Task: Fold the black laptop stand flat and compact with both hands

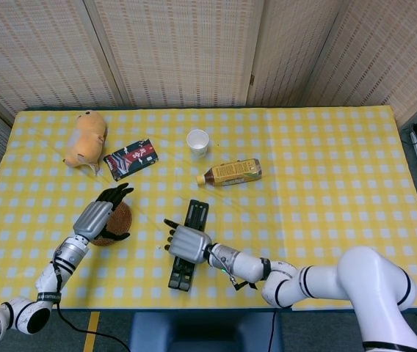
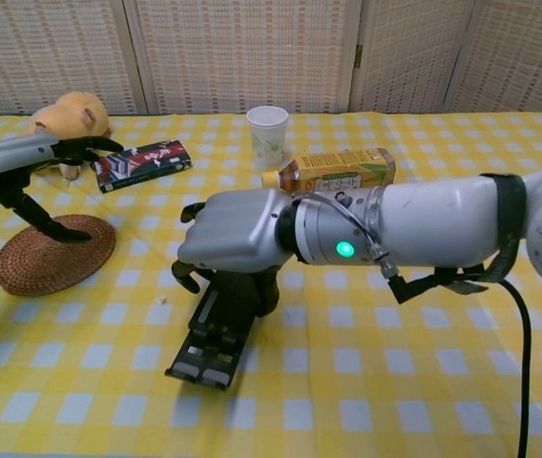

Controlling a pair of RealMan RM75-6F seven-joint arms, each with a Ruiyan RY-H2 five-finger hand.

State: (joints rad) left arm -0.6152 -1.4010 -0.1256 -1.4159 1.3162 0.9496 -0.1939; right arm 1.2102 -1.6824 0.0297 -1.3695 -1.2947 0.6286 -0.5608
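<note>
The black laptop stand (image 1: pixel 194 213) (image 2: pixel 210 347) lies on the yellow checked cloth near the front edge, its two legs brought together side by side into one narrow bar. My right hand (image 1: pixel 186 243) (image 2: pixel 238 239) sits on top of its middle, fingers curled down around it and thumb down at its right side. My left hand (image 1: pixel 100 214) (image 2: pixel 32 162) hovers apart from the stand, over a round wicker coaster (image 1: pixel 121 217) (image 2: pixel 52 258), with fingers spread and nothing held.
Behind the stand lie a tea bottle (image 1: pixel 230 172) (image 2: pixel 333 172) on its side and a white paper cup (image 1: pixel 197 141) (image 2: pixel 268 134). A black snack packet (image 1: pixel 131 158) (image 2: pixel 142 162) and an orange plush toy (image 1: pixel 86 137) (image 2: pixel 66 116) sit at the back left.
</note>
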